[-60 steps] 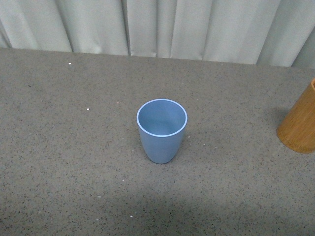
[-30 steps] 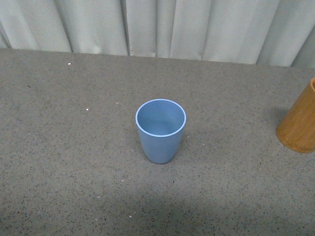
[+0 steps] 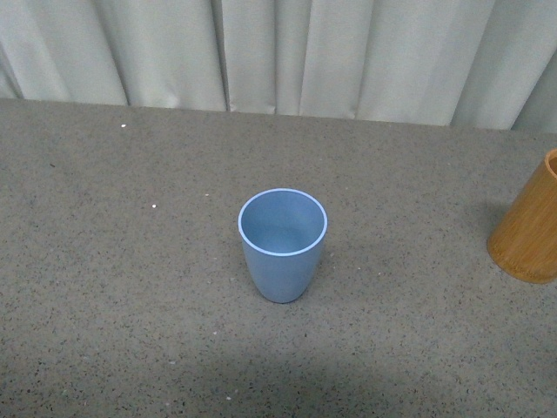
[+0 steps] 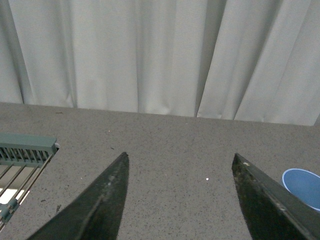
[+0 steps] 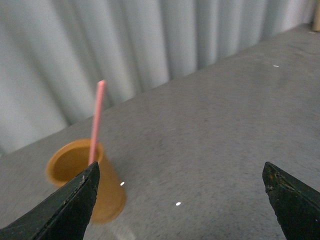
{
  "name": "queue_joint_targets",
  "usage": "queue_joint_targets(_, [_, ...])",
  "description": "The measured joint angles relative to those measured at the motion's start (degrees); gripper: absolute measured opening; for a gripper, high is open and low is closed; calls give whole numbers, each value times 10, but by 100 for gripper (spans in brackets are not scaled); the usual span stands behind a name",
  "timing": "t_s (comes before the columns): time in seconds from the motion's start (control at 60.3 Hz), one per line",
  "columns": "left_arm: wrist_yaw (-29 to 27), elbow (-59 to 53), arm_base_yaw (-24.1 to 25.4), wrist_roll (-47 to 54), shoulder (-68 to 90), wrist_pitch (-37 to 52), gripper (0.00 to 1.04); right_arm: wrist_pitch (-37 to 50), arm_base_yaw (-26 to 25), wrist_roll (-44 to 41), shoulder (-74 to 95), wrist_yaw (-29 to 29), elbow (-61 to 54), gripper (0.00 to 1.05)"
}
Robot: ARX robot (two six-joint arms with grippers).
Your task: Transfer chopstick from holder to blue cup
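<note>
The blue cup (image 3: pixel 283 244) stands upright and empty in the middle of the grey table, and its rim (image 4: pixel 302 187) shows at the edge of the left wrist view. The tan-orange holder (image 3: pixel 529 226) is cut off at the table's right edge in the front view. In the right wrist view the holder (image 5: pixel 82 180) is blurred, with one pink chopstick (image 5: pixel 96 122) standing up out of it. My right gripper (image 5: pixel 181 172) is open, its one fingertip in front of the holder. My left gripper (image 4: pixel 179 162) is open over bare table. Neither arm appears in the front view.
A pale curtain (image 3: pixel 278 52) hangs behind the table's far edge. A teal rack with wire bars (image 4: pixel 22 155) lies on the table beside my left gripper. Small white specks (image 5: pixel 177 203) dot the grey surface.
In the front view the cup, the holder and the table's far edge have all shifted slightly downward in the picture. Nothing was taken hold of.
</note>
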Motion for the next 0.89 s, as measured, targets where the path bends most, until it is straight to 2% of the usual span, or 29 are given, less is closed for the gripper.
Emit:
queue_joint_targets(0.116, [0,0,0,0,0,0,87,89,-56,2,113,-75,52,95])
queue_joint_targets(0.199, [0,0,0,0,0,0,100,112,-84,2,196,-132,105,95])
queue_joint_targets(0.431, [0,0,0,1,0,0,98,67,-140,64,426,-313,266,95])
queue_joint_targets(0.514, [0,0,0,1,0,0,98,60,-144,77,481,-346,308,95])
queue_joint_targets(0.597, [0,0,0,1,0,0,98,45,-142,80,529,-359,349,95])
queue_joint_targets(0.696, [0,0,0,1,0,0,98,16,-140,83,582,-350,393,95])
queue_joint_targets(0.895, [0,0,0,1,0,0,98,-23,-169,90,598,-331,402,95])
